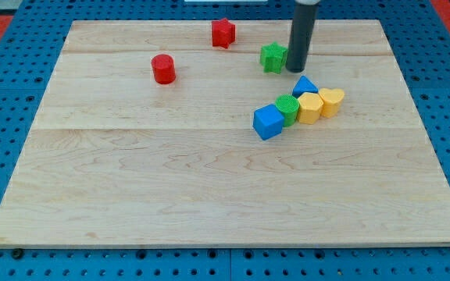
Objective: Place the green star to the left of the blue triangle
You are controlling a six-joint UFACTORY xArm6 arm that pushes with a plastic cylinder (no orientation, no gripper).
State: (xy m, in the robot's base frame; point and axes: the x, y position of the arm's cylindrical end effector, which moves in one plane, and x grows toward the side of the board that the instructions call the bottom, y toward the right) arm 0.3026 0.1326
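The green star [273, 57] lies near the view's top, right of centre. My tip [297, 70] stands right against the star's right side. The blue triangle [305, 85] lies just below my tip, below and to the right of the star. The triangle sits at the top of a tight cluster of blocks.
The cluster holds a blue cube [268, 122], a green round block [287, 107], a yellow hexagon-like block [310, 107] and a yellow heart [331, 101]. A red star-like block [223, 33] and a red cylinder [163, 69] lie at the view's upper left. The wooden board [131, 195] ends in blue pegboard.
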